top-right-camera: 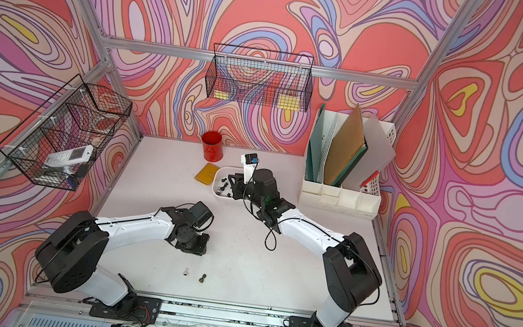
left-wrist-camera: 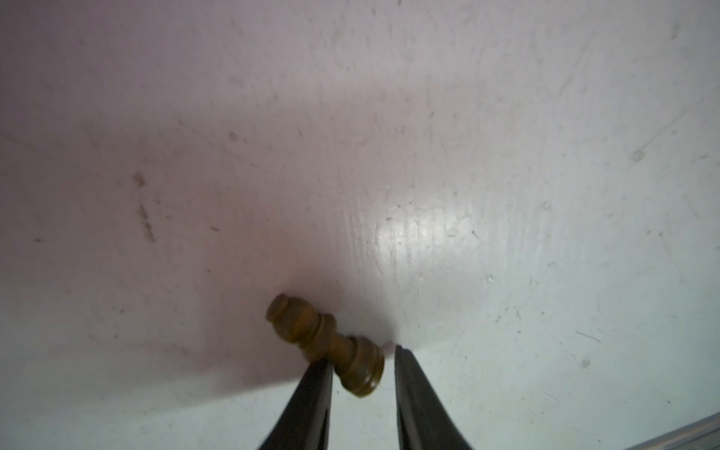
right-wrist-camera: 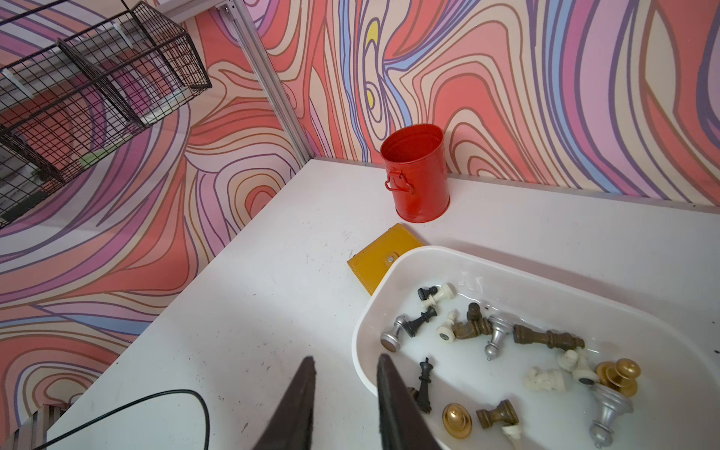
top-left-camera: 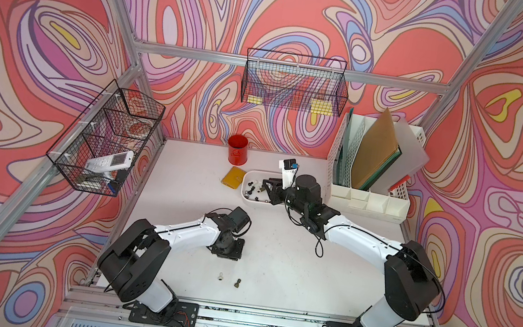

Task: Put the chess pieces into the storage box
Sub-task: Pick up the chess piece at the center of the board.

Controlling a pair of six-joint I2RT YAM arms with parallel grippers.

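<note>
In the left wrist view a dark bronze chess piece (left-wrist-camera: 323, 335) lies on its side on the white table. Its round base sits between the fingers of my left gripper (left-wrist-camera: 362, 353), which is open; one finger touches the stem and a gap shows at the other. In the top views my left gripper (top-left-camera: 227, 250) points down and hides that piece. Two more chess pieces lie near the front edge, one silvery (top-left-camera: 221, 276) and one dark (top-left-camera: 238, 283). The storage box (right-wrist-camera: 360, 331) holds several chess pieces (right-wrist-camera: 545, 339). My right gripper (right-wrist-camera: 345, 360) is open and empty over its rim (top-left-camera: 246, 186).
A red cup (top-left-camera: 237, 150) stands at the back wall and a yellow wallet (top-left-camera: 234, 177) lies against the box. A white file organiser (top-left-camera: 371, 186) stands at the back right. Wire baskets hang on the left wall (top-left-camera: 107, 139) and the back wall (top-left-camera: 294, 82).
</note>
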